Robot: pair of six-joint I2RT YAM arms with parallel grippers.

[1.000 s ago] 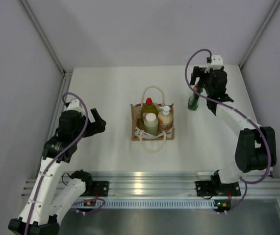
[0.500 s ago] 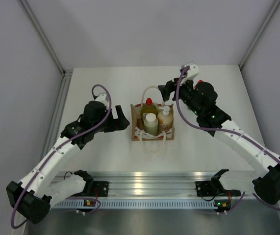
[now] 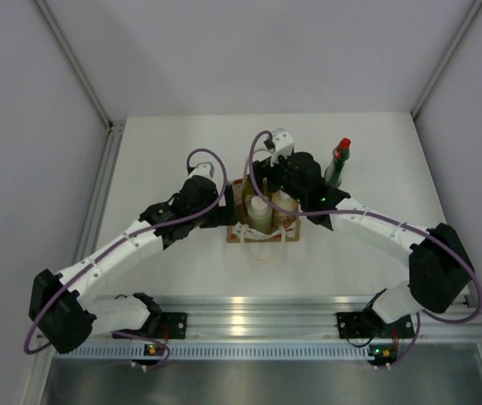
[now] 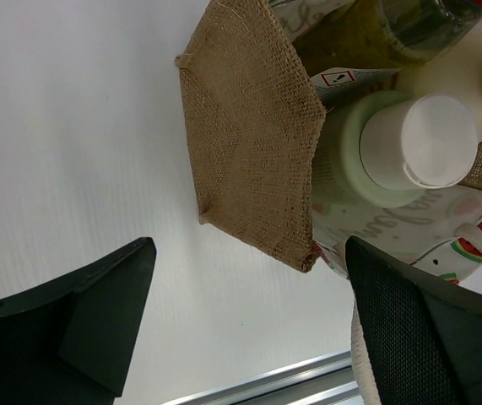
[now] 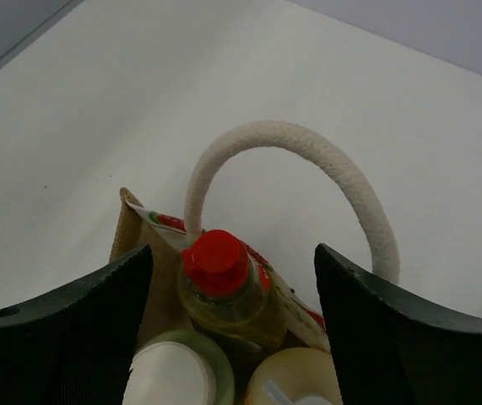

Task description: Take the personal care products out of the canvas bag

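The canvas bag [image 3: 249, 234] stands upright mid-table, and its tan side [image 4: 253, 143] shows in the upper middle of the left wrist view. Three personal care products stand in it: a yellow bottle with a red cap [image 5: 219, 261], a pale green one with a white cap [image 4: 418, 139] and a cream one [image 5: 300, 375]. My right gripper [image 5: 232, 329] hangs open over the bag, its fingers either side of the yellow bottle with gaps showing. My left gripper [image 4: 249, 312] is wide open at the bag's left near corner. A dark green bottle with a red cap [image 3: 338, 164] stands on the table at the back right.
A cream rope handle [image 5: 308, 152] arches up behind the yellow bottle; the other handle [image 3: 266, 251] lies on the table in front of the bag. Grey walls close in the table on three sides, and a metal rail [image 3: 249, 308] runs along the near edge.
My right arm has left the dark green bottle standing at the back right and swung left over the bag, jaws narrowing a little. My left arm has reached right to the bag's side.
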